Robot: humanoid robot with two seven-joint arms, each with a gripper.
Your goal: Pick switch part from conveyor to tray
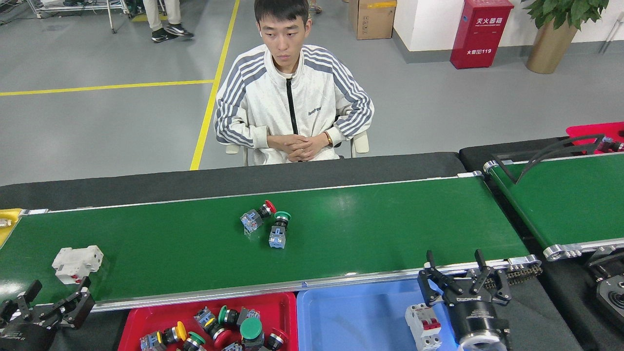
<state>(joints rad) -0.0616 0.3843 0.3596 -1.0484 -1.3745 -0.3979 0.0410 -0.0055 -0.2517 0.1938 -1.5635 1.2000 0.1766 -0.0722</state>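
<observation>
Two push-button switch parts lie side by side mid-belt on the green conveyor (pixel 370 229): one with a red cap (pixel 257 217) and one with a green cap (pixel 279 229). A white breaker block (pixel 77 263) rests on the belt at the far left. The red tray (pixel 280 309) below the near rail holds several switch parts. My left gripper (pixel 51 297) is open at the lower left, just below the white block. My right gripper (pixel 456 273) is open at the near rail, right of the buttons, with nothing between its fingers.
A blue tray (pixel 356 317) next to the red one holds a white breaker with red toggle (pixel 420 325). A person sits behind the conveyor with hands folded. A second green belt (pixel 570 200) with a black bent bar stands at the right. A yellow surface (pixel 7 222) borders the left end.
</observation>
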